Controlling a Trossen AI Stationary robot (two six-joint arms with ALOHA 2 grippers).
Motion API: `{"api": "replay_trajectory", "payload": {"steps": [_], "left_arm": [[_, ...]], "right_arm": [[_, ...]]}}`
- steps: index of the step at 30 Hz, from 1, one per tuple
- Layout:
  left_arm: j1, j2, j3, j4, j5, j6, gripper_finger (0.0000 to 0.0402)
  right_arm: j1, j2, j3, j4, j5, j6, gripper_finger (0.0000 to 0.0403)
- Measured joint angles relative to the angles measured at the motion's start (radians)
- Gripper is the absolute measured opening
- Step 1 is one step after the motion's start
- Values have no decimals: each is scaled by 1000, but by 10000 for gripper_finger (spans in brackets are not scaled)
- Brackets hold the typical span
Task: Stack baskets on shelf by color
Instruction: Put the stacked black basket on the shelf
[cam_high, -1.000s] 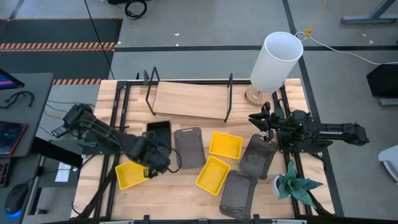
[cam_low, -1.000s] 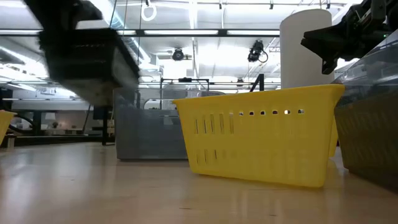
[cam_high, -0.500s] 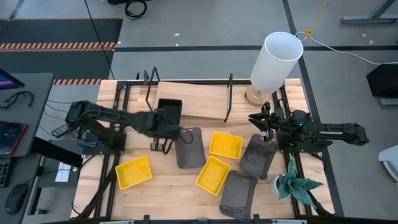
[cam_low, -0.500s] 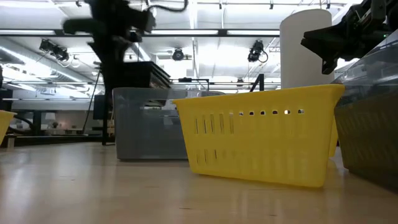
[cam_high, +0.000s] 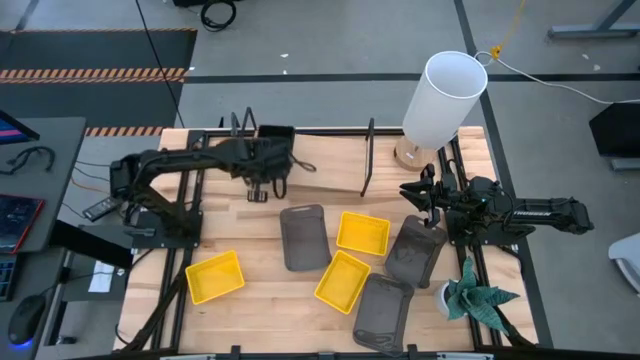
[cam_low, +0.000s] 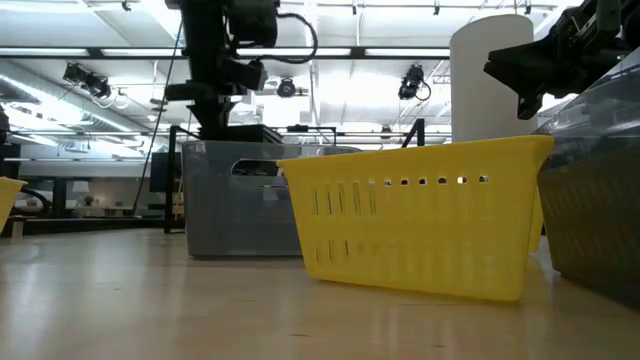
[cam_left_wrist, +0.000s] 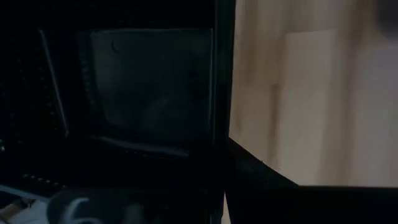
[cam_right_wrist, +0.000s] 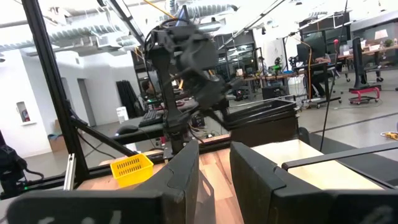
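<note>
The left gripper (cam_high: 268, 165) grips a black basket (cam_high: 275, 140) tight, holding it over the left end of the shelf (cam_high: 320, 160). It may not be touching the board. The right gripper (cam_high: 420, 195) waits slightly open beside a grey basket (cam_high: 412, 250), empty.

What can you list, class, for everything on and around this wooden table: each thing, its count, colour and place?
Yellow plastic baskets: three; two mid-table, one at the near left.
Dark grey plastic baskets: three, among the yellow ones.
Black plastic basket: one, held over the shelf's left end.
Light-wood shelf with black wire frames: one, far side.
White cylindrical lamp: one, far right corner.
Green potted plant: one, near right edge.
Left gripper: shut on the black basket.
Right gripper: waits at the right.
</note>
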Motion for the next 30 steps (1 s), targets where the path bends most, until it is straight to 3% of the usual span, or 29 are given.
{"api": "replay_trajectory", "payload": {"steps": [7, 20, 24, 30], "left_arm": [[116, 0, 0, 32, 90, 40, 21], [180, 1, -15, 47, 190, 61, 21], [189, 2, -88, 48, 194, 71, 22], [167, 2, -154, 76, 87, 91, 32]], "right_arm": [[0, 0, 0, 0, 0, 0, 96], [0, 0, 0, 0, 0, 0, 96], [0, 0, 0, 0, 0, 0, 96], [0, 0, 0, 0, 0, 0, 96]]}}
